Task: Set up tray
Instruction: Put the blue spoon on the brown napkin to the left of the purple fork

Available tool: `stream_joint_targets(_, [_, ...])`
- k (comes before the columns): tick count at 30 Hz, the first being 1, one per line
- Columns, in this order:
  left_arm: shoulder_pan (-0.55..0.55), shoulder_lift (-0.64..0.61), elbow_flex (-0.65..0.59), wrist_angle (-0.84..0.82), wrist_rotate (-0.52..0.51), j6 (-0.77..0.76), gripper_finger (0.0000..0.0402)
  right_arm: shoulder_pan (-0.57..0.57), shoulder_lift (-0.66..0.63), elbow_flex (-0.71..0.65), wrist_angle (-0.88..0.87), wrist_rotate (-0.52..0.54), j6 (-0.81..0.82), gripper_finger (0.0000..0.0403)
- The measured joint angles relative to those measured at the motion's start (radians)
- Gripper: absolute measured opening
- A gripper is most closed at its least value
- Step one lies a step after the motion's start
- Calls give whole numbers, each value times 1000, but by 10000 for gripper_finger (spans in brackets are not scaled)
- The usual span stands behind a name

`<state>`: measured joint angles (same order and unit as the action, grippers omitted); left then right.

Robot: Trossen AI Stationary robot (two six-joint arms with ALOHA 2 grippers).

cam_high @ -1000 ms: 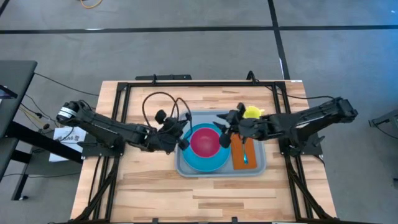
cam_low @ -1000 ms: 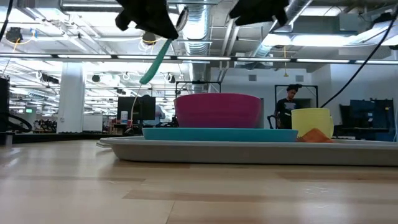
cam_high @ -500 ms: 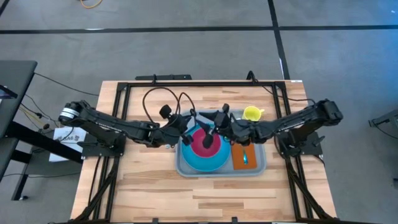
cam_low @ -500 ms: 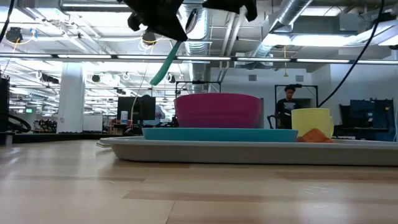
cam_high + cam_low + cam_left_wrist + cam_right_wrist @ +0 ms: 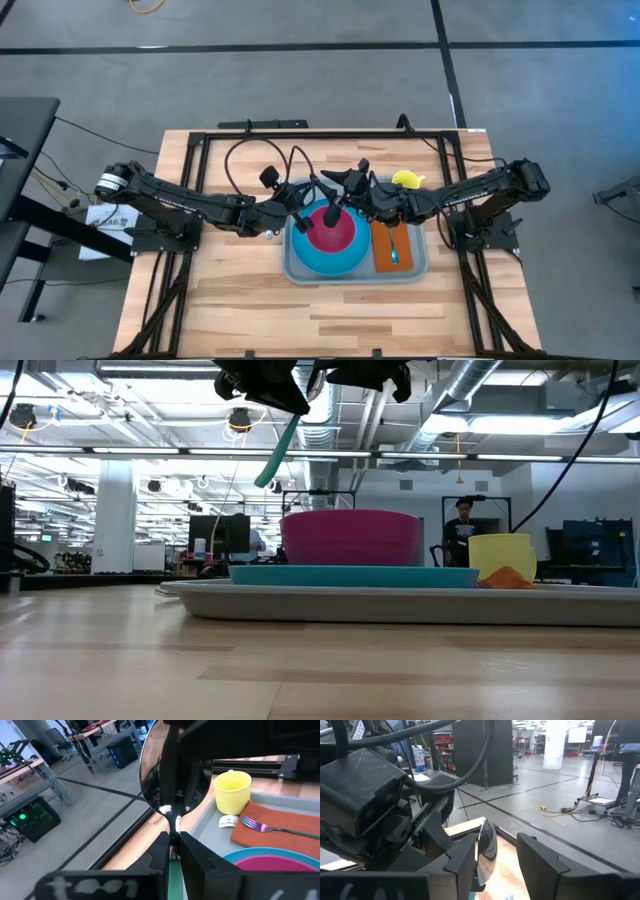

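Observation:
A spoon with a mirror-bright bowl and a green handle is up in the air over the pink bowl. My left gripper is shut on it. My right gripper is open and faces the left one. Its two fingers stand on either side of the spoon's bowl, and I cannot tell whether they touch it. The pink bowl stands on a round blue plate in the grey-blue tray. My left gripper pinches the spoon's neck, where the metal meets the green handle, between its two fingers. The fingers come nearly level from the table's left. The spoon's bowl sticks out past the fingertips. The handle slants down below the gripper, and the spoon is clear of everything.
On the tray's right part lies an orange napkin with a fork on it. A yellow cup stands at the tray's far right corner. Black cables loop over the table's far left. A black frame runs round the table.
My right gripper has gone toward the table's left, over the pink bowl, up to the spoon's bowl. My left gripper has carried the spoon a little toward the table's right and has rolled, so the green handle hangs farther right than before.

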<state>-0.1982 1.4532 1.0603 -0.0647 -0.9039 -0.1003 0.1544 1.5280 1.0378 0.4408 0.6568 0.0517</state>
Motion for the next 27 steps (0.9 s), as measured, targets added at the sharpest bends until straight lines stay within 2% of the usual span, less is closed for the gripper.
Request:
stream_joint_targets(5, [0, 0, 0, 19, -4, -27, 12, 9, 0, 0, 20, 4, -1, 136])
stream_joint_targets(10, [0, 8, 0, 44, -91, -65, 12, 9, 0, 0, 31, 22, -33, 136])
stream_joint_targets(12, [0, 9, 0, 40, -143, -74, 12, 11, 0, 0, 36, 33, -87, 136])
stream_joint_targets(15, [0, 24, 0, 54, -149, -84, 12, 12, 0, 0, 34, 30, -218, 136])
stream_joint_targets(21, [-4, 83, 15, 83, -129, -25, 12, -12, -5, 2, 35, -123, -272, 136])
stream_joint_targets(23, [-5, 106, 25, 61, -136, -14, 12, -26, -13, 2, -28, -173, -285, 136])
stream_joint_targets(27, [-11, 137, 39, 62, -204, -10, 12, -45, -13, 2, -88, -184, -270, 132])
